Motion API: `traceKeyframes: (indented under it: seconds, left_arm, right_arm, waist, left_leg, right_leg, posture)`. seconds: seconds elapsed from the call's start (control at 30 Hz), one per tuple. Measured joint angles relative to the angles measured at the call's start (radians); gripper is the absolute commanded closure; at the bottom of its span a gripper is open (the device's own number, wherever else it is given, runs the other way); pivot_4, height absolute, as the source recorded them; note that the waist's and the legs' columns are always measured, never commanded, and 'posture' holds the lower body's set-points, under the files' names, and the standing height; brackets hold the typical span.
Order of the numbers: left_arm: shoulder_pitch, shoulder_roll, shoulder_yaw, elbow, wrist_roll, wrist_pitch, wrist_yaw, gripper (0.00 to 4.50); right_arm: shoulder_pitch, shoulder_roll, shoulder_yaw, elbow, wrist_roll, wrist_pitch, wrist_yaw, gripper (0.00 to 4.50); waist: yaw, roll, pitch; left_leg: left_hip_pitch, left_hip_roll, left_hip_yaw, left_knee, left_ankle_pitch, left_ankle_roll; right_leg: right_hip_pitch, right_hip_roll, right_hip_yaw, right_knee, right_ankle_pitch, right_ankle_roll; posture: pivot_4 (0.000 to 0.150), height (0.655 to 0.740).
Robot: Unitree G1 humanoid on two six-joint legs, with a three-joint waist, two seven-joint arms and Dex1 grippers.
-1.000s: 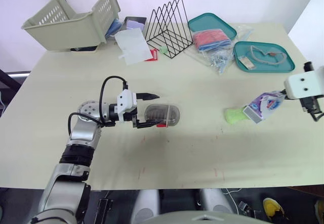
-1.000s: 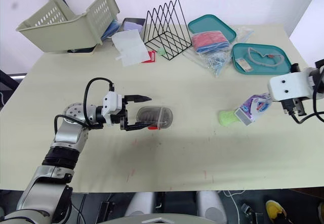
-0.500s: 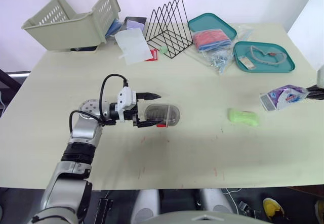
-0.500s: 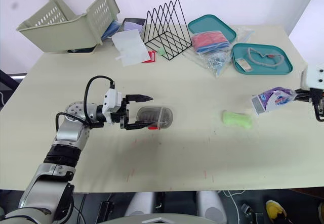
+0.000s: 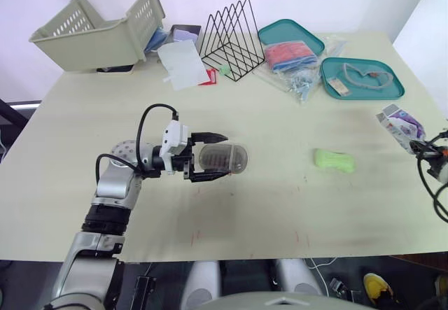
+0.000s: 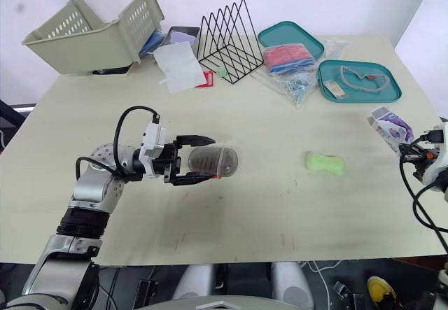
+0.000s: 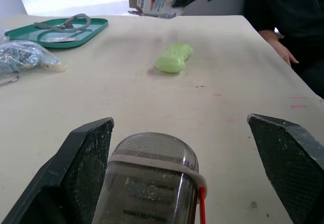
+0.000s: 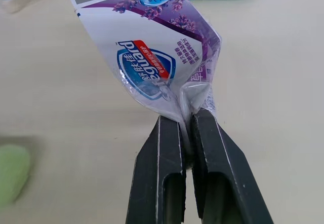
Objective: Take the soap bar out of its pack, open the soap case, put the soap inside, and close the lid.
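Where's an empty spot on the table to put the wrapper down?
The table is bare between the soap case and the green soap bar, and all along the near edge in front of them. It is also bare between the basket and the left gripper. The far edge is crowded: basket, wire rack, teal trays, bags.

The soap case (image 5: 234,159) lies left of centre on the table (image 5: 280,205), between the left gripper's (image 5: 224,157) fingers. The soap bar (image 5: 334,160) lies well to its right, the pack (image 5: 399,123) farther right, in the right gripper (image 8: 186,123).
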Motion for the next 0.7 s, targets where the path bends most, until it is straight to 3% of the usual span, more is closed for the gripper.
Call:
traceKeyframes:
  seconds: [0.13, 0.53, 0.63, 0.7]
  left_arm:
    - [0.0, -0.022, 0.004, 0.0, -0.018, 0.004, 0.017, 0.0]
    - [0.025, -0.02, 0.005, -0.04, -0.02, 0.018, 0.034, 0.0]
    - [0.025, -0.018, 0.005, -0.04, -0.019, 0.018, 0.039, 0.0]
    - [0.025, -0.018, 0.005, -0.04, -0.019, 0.018, 0.041, 0.0]
  right_arm:
    - [-0.016, 0.034, 0.007, -0.006, 0.002, 0.001, -0.091, 4.45]
    - [-0.002, 0.046, 0.017, 0.034, 0.061, -0.022, -0.14, 4.45]
    - [0.001, 0.046, 0.025, 0.036, 0.075, -0.022, -0.141, 3.59]
    - [0.002, 0.046, 0.028, 0.037, 0.08, -0.023, -0.142, 2.73]
  waist:
    - [0.004, 0.0, 0.0]
    - [0.0, 0.0, 0.0]
    - [0.0, 0.0, 0.0]
    - [0.0, 0.0, 0.0]
  left_leg:
    - [-0.002, 0.0, -0.001, -0.001, 0.0, 0.0]
    - [-0.001, 0.0, 0.0, -0.002, 0.0, 0.0]
    - [-0.001, 0.0, -0.001, -0.002, 0.0, 0.0]
    - [-0.001, 0.0, -0.001, -0.003, 0.0, 0.0]
  right_leg:
    - [0.0, 0.0, 0.0, -0.001, 0.0, 0.0]
    - [0.0, 0.0, 0.0, -0.001, 0.0, 0.0]
    - [0.0, 0.0, 0.0, -0.002, 0.0, 0.0]
    - [0.0, 0.0, 0.0, -0.002, 0.0, 0.0]
  posture:
    - [0.15, 0.74]
    - [0.15, 0.74]
    - [0.15, 0.74]
    - [0.15, 0.74]
